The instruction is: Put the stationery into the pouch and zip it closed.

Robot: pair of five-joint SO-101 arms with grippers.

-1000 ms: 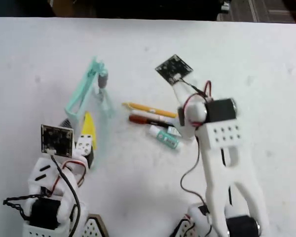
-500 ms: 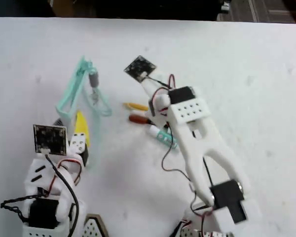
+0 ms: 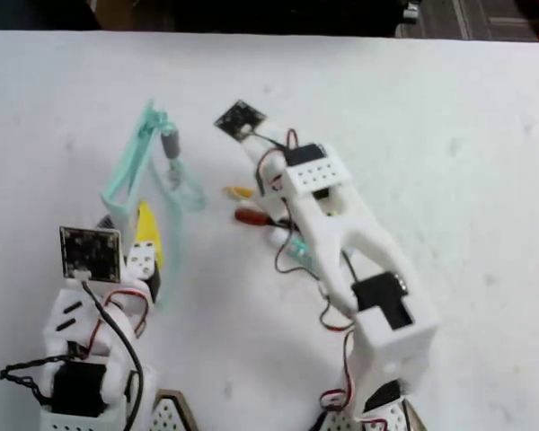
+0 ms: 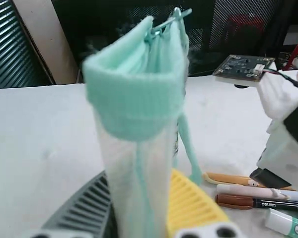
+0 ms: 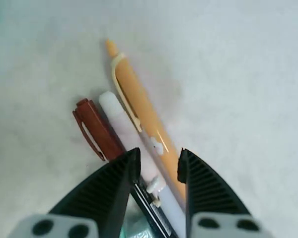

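Note:
My left gripper is shut on one end of the mint-green pouch, which it holds up off the table between its grey and yellow fingers. The pouch stands tall right before the left wrist camera. An orange pen, a white pen and a brown pen lie side by side on the table. My right gripper hovers just over them, open by a narrow gap, holding nothing. In the high view the right arm covers most of the pens; the orange tip and brown end stick out.
A white stick with a teal label lies beside the pens, partly under the right arm. A small grey cylinder sits at the pouch's far end. The white table stretches bare to the right and far side.
The right arm has swung left and stretched out over the pens, bringing its gripper down above them. The left gripper and pouch shifted slightly left.

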